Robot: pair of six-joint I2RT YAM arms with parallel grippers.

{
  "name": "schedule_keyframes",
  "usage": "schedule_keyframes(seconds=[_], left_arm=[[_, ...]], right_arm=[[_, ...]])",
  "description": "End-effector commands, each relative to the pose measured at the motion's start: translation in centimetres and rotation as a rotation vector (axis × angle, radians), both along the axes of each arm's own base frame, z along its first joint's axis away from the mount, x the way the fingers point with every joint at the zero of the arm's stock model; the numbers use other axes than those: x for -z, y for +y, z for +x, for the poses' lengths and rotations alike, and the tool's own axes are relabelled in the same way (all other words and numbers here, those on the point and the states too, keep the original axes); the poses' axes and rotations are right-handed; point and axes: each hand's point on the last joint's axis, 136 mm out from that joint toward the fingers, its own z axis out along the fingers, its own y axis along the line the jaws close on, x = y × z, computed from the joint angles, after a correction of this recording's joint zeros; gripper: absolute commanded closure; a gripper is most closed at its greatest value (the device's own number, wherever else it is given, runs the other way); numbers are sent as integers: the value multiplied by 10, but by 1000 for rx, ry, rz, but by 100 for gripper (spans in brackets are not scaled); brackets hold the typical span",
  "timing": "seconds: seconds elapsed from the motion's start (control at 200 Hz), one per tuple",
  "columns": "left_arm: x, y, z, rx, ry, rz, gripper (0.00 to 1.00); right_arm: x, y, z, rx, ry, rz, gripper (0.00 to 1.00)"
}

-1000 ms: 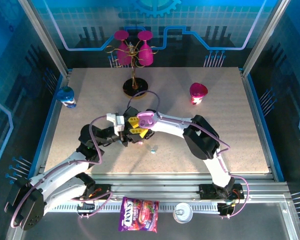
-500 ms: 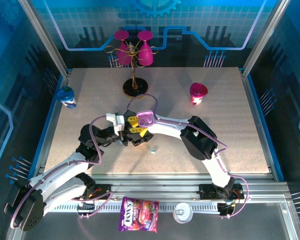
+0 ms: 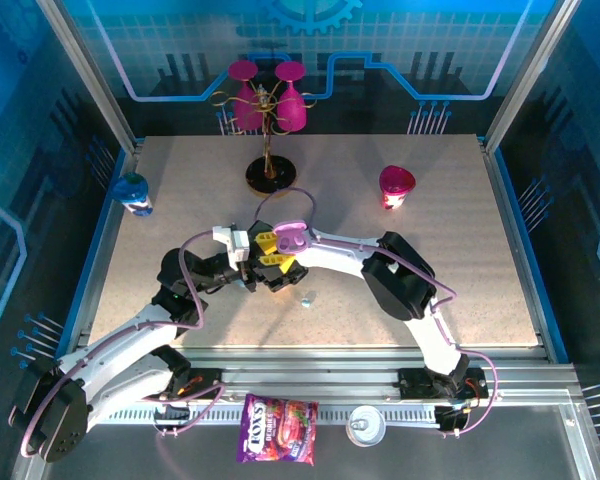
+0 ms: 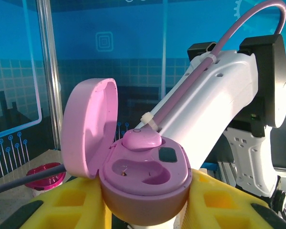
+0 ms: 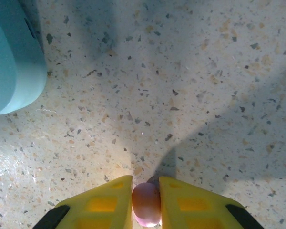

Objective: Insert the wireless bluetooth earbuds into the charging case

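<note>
right gripper (image 5: pixel 146 187) pinching 1 pinkish earbud (image 5: pixel 146 205) down on the table (image 5: pixel 181 71) | left gripper (image 4: pixel 148 210) clamped on the open pink charging case (image 4: pixel 148 179), 1 bud (image 4: pixel 141 139) already seated in it

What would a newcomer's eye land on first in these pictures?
The open pink charging case, lid up, clamped in the left gripper close to its wrist camera. Then the pink earbud on the speckled table, pinched in the right gripper. At the table's far edge, magenta glasses hang on a stand.
</note>
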Motion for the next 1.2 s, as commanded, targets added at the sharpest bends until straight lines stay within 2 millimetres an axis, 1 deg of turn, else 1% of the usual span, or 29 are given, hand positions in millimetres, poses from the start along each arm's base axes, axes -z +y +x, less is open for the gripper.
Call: schedule_keyframes(seconds=[0.0, 0.145, 0.4, 0.51, 0.605, 0.67, 0.745, 0.755, 0.841, 0.896, 0.991, 1.051, 1.196], left_arm=[[-4, 0, 0, -15, -25, -4, 70], [-6, 1, 1, -20, -29, -15, 70], [-10, 0, 5, -22, -30, -31, 70], [-8, -2, 8, -22, -25, -29, 70], [-5, -4, 11, -24, -19, -25, 70], [-3, -5, 14, -28, -16, -22, 70], [0, -6, 18, -39, -16, -20, 70], [1, -6, 19, -39, -14, -19, 70], [6, -8, 24, -49, -9, -16, 70], [9, -8, 28, -60, -6, -16, 70], [13, -9, 36, -86, -4, -18, 70], [15, -10, 41, -102, -8, -16, 70], [22, -12, 53, -134, -7, -6, 70]], right_arm=[[-18, -14, 9, 38, -36, 31, 82], [-24, -34, 13, 91, -44, 74, 81], [-31, -80, 17, 188, -80, 94, 82], [-41, -98, 17, 227, -97, 122, 82], [-54, -113, 18, 262, -115, 166, 82], [-68, -122, 19, 286, -133, 207, 82], [-88, -133, 19, 312, -155, 275, 82], [-94, -134, 19, 318, -163, 295, 82], [-122, -142, 18, 343, -183, 402, 82], [-145, -145, 17, 354, -204, 488, 82], [-180, -145, 11, 347, -225, 630, 82], [-202, -141, 5, 328, -229, 715, 82], [-245, -128, -8, 270, -229, 898, 83]])
